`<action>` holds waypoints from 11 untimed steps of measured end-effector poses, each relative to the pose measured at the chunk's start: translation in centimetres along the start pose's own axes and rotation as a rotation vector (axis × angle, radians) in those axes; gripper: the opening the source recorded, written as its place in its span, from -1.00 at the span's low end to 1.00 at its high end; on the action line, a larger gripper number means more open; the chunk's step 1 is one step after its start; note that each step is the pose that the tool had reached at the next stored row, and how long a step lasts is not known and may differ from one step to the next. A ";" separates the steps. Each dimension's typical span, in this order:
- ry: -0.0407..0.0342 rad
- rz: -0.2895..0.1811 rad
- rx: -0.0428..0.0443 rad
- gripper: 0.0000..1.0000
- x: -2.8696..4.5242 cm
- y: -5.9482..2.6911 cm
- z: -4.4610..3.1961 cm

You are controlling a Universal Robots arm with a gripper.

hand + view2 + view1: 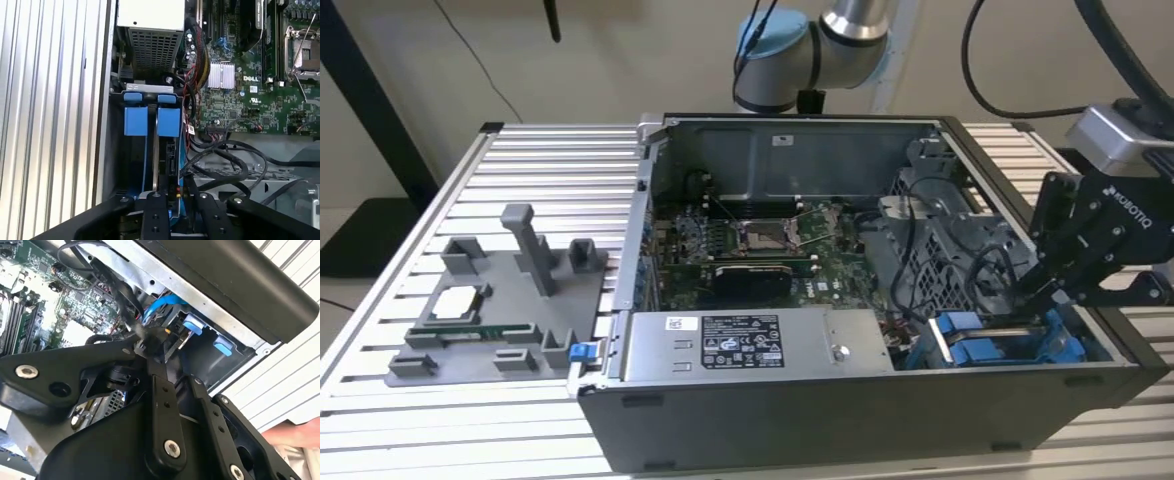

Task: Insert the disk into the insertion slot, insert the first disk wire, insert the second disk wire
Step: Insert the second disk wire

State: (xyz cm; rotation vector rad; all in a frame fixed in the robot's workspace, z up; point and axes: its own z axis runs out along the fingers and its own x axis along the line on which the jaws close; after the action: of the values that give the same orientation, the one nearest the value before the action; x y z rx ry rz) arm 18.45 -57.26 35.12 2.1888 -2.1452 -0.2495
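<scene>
The open computer case (pixel 854 400) lies on a slatted table. Its insertion slot (pixel 1001 345) sits in the corner at the exterior view's right, marked by blue plastic parts. The disk (pixel 170 155) stands on edge in that slot, its blue carrier tab (pixel 168 121) beside a second blue tab (pixel 136 120). My gripper (pixel 1025 296) reaches down into this bay. In the second wrist view the gripper (pixel 146 342) is open near a black wire connector at the disk's end, with dark wires leading away. A blue cable (pixel 162 304) curves to the disk just beyond. The gripper (pixel 176 197) hovers over the disk's edge.
A grey power-supply box (pixel 747 345) lies along the case's front wall and the motherboard (pixel 747 245) lies behind it. A perforated cage (pixel 947 240) with looping black cables stands close to the bay. A grey fixture (pixel 494 310) with parts sits on the table at the exterior view's left.
</scene>
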 end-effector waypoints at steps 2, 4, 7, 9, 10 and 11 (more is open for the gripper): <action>0.0000 0.000 0.0000 1.00 -0.03 0.20 -0.33; 0.0001 0.000 0.0000 1.00 -0.05 0.45 -0.58; 0.0000 0.000 0.0001 1.00 -0.07 0.85 -0.82; 0.0000 0.000 0.0000 1.00 -0.09 1.05 -1.01; 0.0000 0.000 0.0000 1.00 -0.10 1.11 -1.14; 0.0000 0.000 0.0000 1.00 -0.11 1.17 -1.28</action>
State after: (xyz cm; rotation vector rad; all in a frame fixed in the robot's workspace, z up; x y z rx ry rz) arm 17.51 -57.26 36.58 2.1883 -2.1456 -0.2494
